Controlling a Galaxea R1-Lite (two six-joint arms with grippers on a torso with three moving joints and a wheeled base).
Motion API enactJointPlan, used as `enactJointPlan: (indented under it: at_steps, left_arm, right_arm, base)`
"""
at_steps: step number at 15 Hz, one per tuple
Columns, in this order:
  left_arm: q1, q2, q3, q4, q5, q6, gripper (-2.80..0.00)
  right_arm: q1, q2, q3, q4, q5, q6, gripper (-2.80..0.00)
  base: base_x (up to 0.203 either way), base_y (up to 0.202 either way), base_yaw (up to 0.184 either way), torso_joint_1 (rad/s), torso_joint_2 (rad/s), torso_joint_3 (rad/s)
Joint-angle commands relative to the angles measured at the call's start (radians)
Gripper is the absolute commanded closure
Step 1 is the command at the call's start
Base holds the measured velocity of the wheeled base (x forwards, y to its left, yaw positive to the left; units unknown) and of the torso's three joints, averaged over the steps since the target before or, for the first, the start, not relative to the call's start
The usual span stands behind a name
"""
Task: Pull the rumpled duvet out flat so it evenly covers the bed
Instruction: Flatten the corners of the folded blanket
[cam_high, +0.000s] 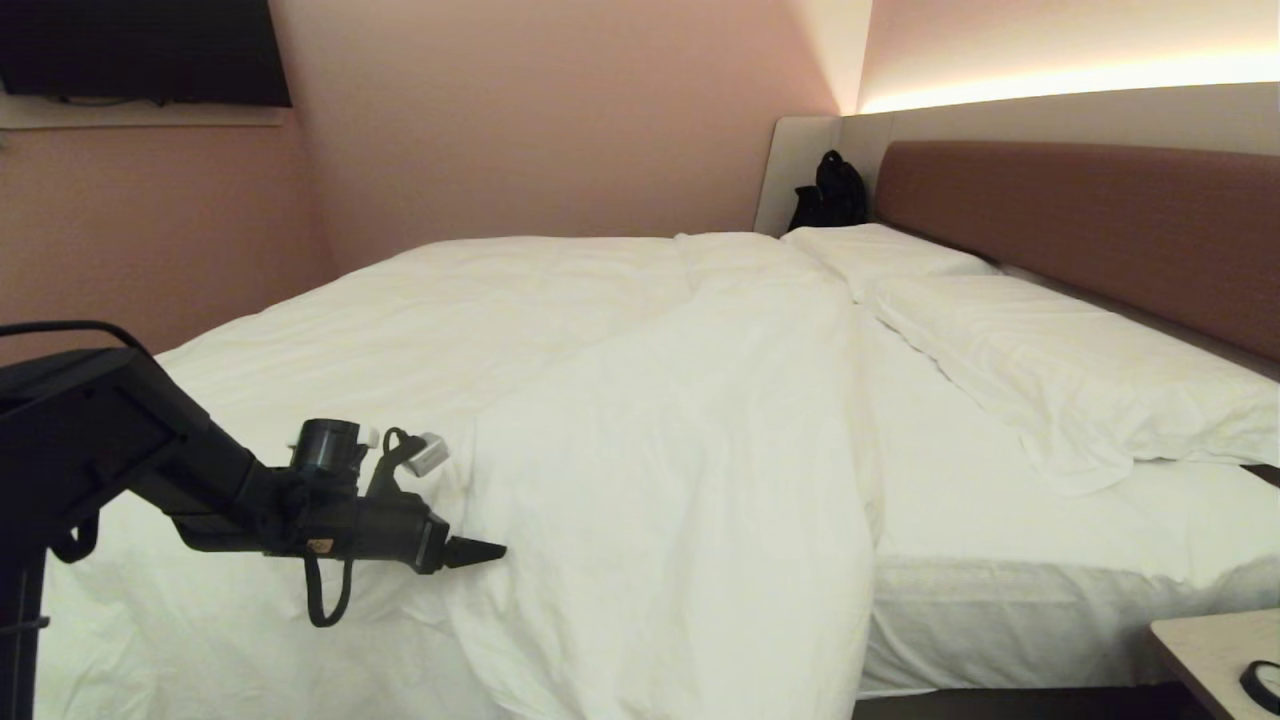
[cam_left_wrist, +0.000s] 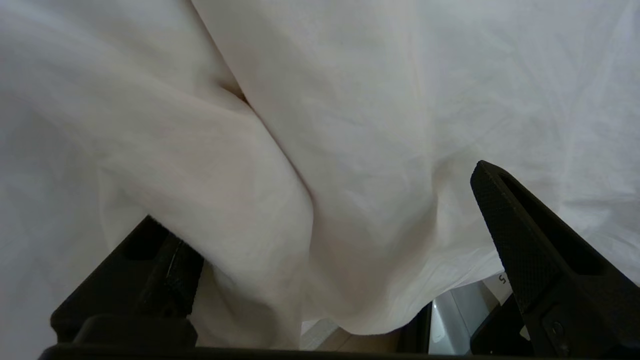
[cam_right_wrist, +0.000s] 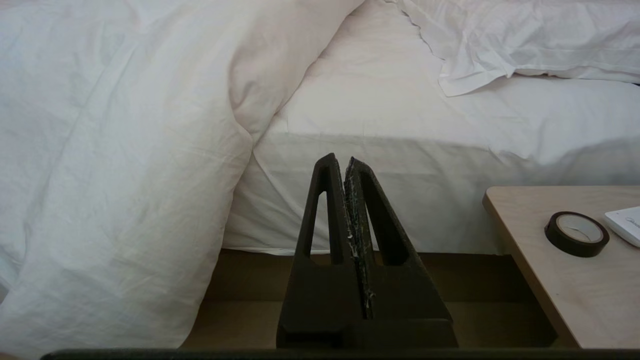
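The duvet (cam_high: 560, 400) lies across most of the bed (cam_high: 1000, 600), bunched into a thick fold down its middle and spilling over the near edge toward the floor, while the strip of sheet beside the headboard (cam_high: 1090, 230) is bare, with two pillows (cam_high: 1050, 350) lying along it. My left gripper (cam_high: 480, 552) reaches in slanting down from the left, low against the hanging part of the duvet at the near edge; its fingers (cam_left_wrist: 505, 220) are spread as wide as they go, and in the wrist view a soft bulge of duvet cloth sags between them and covers the tip of one, though they have not closed on it. My right gripper (cam_right_wrist: 346, 165) is parked down by the bedside, fingers pressed together on nothing, pointing at the side of the mattress. Near it stands a small wooden side table (cam_right_wrist: 545, 260) carrying a roll of dark tape (cam_right_wrist: 576, 233) and, just beside it, a flat white object. A black bag (cam_high: 832, 192) sits in the far corner by the headboard.
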Motion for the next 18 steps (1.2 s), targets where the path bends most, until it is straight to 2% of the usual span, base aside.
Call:
enactJointPlan:
  at_steps: [1, 2, 3, 8, 10, 14, 18]
  left_arm:
    - [-0.002, 0.0, 0.002, -0.002, -0.004, 0.0, -2.8]
    - [-0.002, 0.0, 0.004, -0.002, -0.005, -0.001, -2.8]
    - [-0.002, 0.001, 0.005, -0.002, -0.005, -0.001, 0.0]
    - [-0.019, -0.023, 0.016, -0.01, -0.008, -0.007, 0.0]
    - [-0.019, -0.024, 0.028, -0.057, -0.007, -0.014, 0.0]
    - [-0.019, -0.023, 0.065, -0.17, -0.004, -0.076, 0.0]
    - [-0.029, -0.035, 0.079, -0.194, 0.001, -0.109, 0.0]
  right_arm:
    - [0.0, 0.0, 0.0, 0.0, 0.0, 0.0, 0.0]
    - [0.0, 0.0, 0.0, 0.0, 0.0, 0.0, 0.0]
    - [0.0, 0.0, 0.0, 0.0, 0.0, 0.0, 0.0]
    - [0.0, 0.0, 0.0, 0.0, 0.0, 0.0, 0.0]
    - [0.0, 0.0, 0.0, 0.0, 0.0, 0.0, 0.0]
    - [0.0, 0.0, 0.0, 0.0, 0.0, 0.0, 0.0]
    - [0.0, 0.0, 0.0, 0.0, 0.0, 0.0, 0.0]
  base:
    - [0.0, 0.0, 0.0, 0.0, 0.0, 0.0]
    - [0.0, 0.0, 0.0, 0.0, 0.0, 0.0]
    - [0.0, 0.0, 0.0, 0.0, 0.0, 0.0]
    - [0.0, 0.0, 0.0, 0.0, 0.0, 0.0]
    - [0.0, 0.0, 0.0, 0.0, 0.0, 0.0]
    - [0.0, 0.0, 0.0, 0.0, 0.0, 0.0]
    - [0.0, 0.0, 0.0, 0.0, 0.0, 0.0]
